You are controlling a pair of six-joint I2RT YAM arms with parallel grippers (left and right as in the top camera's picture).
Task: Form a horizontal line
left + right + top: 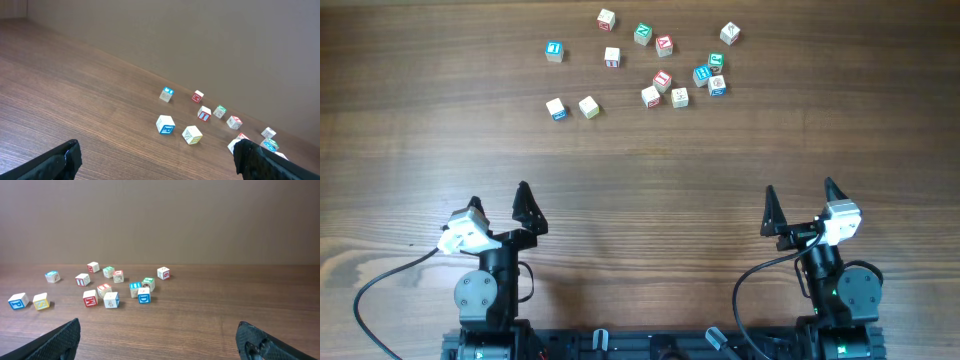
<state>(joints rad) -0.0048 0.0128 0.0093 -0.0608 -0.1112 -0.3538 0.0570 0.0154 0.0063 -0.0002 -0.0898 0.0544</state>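
Worktop: the brown wood-grain worktop (640,170) looks smooth, so a cube nudged off-centre is likely to slide or tip instead of staying put.
Left gripper: the black two-finger left gripper (500,195) sits by the near edge with its jaws wide apart and holds nothing. It is well apart from every cube, and a long reach could land skewed.
Right gripper: the matching black right gripper (800,188) is also by the near edge, spread wide and empty.
Horizontal line: not yet formed. The small pale wooden alphabet cubes lie scattered toward the far edge, mostly right of the middle.
Bunched cubes: the tight knot of green- and blue-printed cubes (711,74) leaves little room, so descending fingers may knock a neighbour or trap two.
Near pair: the blue-printed cube (557,108) and the yellow-printed cube (588,106) sit just beside each other, and closing them up could twist either one.
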